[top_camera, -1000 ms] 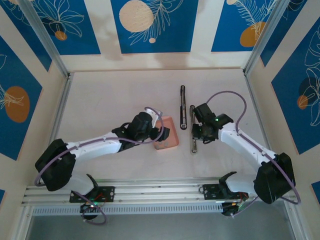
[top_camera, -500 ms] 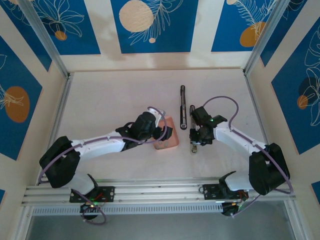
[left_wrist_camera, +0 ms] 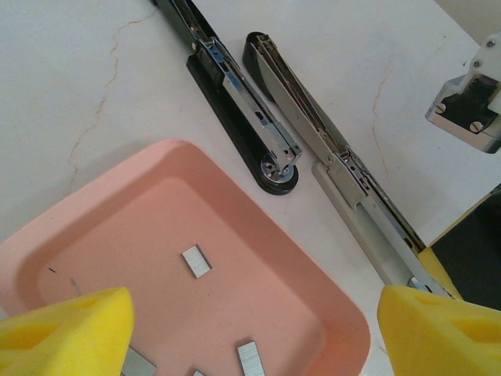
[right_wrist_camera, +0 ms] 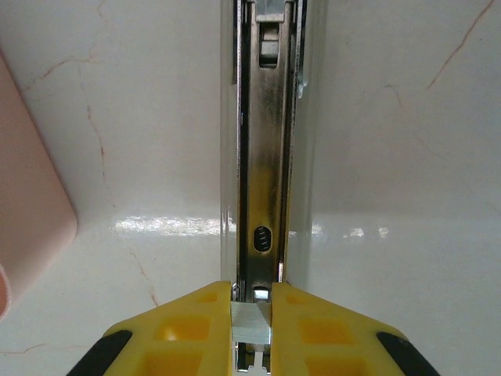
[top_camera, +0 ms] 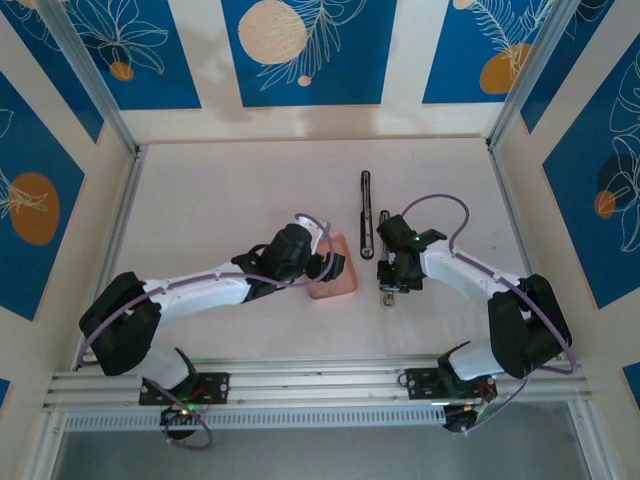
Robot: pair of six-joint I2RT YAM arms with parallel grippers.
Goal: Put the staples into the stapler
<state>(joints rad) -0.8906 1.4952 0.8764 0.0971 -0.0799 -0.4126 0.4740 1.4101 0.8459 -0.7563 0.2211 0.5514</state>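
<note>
Top view: the pink tray (top_camera: 344,281) lies near the middle of the table (top_camera: 220,190), and the left gripper (top_camera: 328,268) hangs over its 9 o'clock side. Two staplers lie at the tray's 3 o'clock, just beside it. They look like two long bars, each running from 12 to 6 o'clock. The right gripper (top_camera: 389,288) sits at the 6 o'clock end of the bar farther from the tray. Left wrist view: the left gripper (left_wrist_camera: 250,345) is released, its yellow fingers (left_wrist_camera: 66,333) spread wide to either lower corner with nothing between them. Below it we count several loose staples (left_wrist_camera: 196,261) lying flat on the tray (left_wrist_camera: 109,196) floor, well apart from one another, toward 6 o'clock. The staplers lie past the tray rim at 1 o'clock, the black one nearer the tray and the grey one beyond it. Right wrist view: the right gripper (right_wrist_camera: 251,317) is clenched, its yellow fingers (right_wrist_camera: 200,313) pinching a small silvery staple strip (right_wrist_camera: 250,325). The strip sits right at the near end of the open metal channel of the farther stapler (right_wrist_camera: 262,157), in line with it. We cannot tell whether it is touching the channel. A corner of the tray (right_wrist_camera: 27,196) shows at 9 o'clock.
</note>
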